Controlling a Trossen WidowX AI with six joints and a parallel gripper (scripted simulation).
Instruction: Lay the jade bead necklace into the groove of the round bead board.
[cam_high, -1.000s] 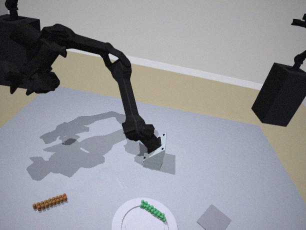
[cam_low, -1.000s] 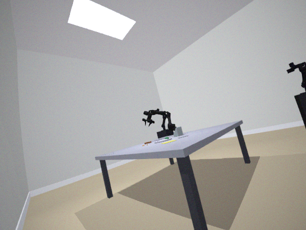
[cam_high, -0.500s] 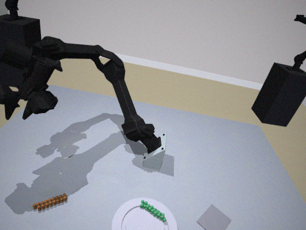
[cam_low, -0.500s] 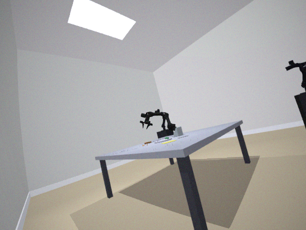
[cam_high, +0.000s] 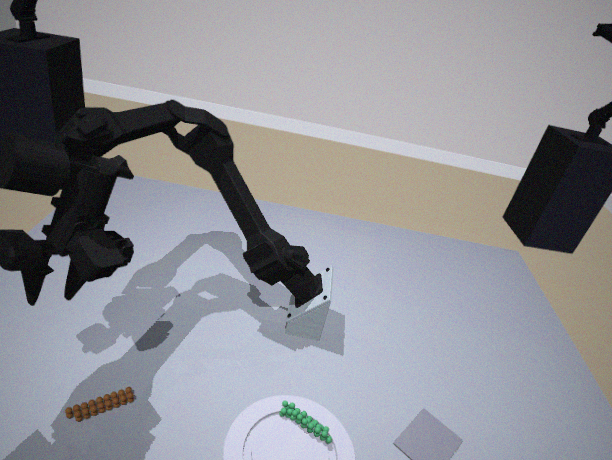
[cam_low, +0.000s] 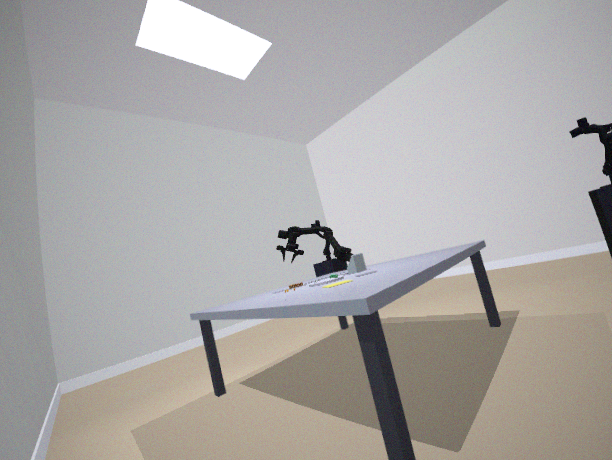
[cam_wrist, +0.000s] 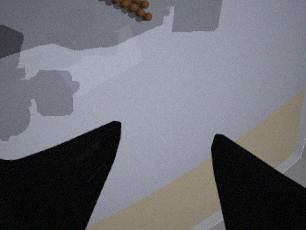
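The jade bead necklace (cam_high: 306, 421) (cam_low: 334, 276) lies bunched in a narrow strip across the back right part of the round bead board. The white round bead board (cam_high: 234, 434) is cut off by the bottom edge of the top view; its curved groove shows left of the beads. My gripper (cam_high: 50, 301) (cam_low: 288, 260) (cam_wrist: 166, 135) is open and empty. It hangs high above the table on the left side in the top view, well away from the necklace and the board. The wrist view shows neither of them.
An orange-brown bead strand (cam_high: 100, 404) (cam_low: 296, 286) (cam_wrist: 132, 7) lies on the table left of the board. A grey square (cam_high: 428, 436) lies right of it. The arm's wedge-shaped mount (cam_high: 309, 320) (cam_low: 357, 263) stands behind the board. Dark pedestals (cam_high: 557, 192) stand beyond the table.
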